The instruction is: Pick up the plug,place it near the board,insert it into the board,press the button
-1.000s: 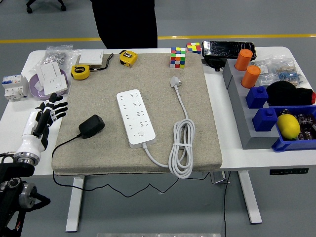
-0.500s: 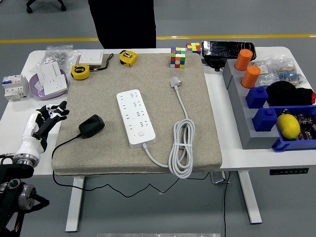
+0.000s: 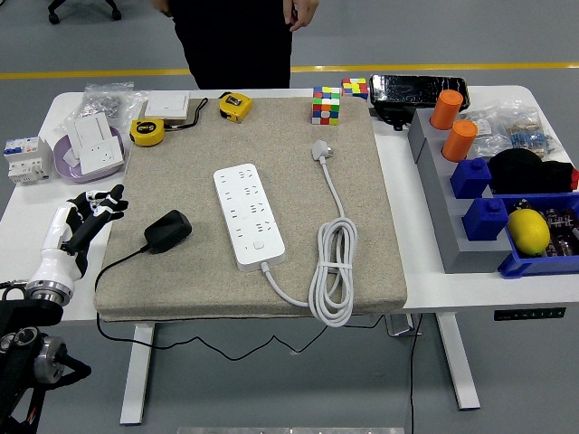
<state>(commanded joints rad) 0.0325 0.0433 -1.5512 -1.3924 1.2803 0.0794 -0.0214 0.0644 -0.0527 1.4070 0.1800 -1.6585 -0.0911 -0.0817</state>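
Head view is showing the left robot hand [image 3: 90, 212] hovering with fingers half curled, empty, beside the black plug [image 3: 167, 231]. Pickup is pending; next it needs reaching right to grasp it.

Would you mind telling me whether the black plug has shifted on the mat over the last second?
No. The black plug lies at the same spot left of the power strip, untouched by the left hand.
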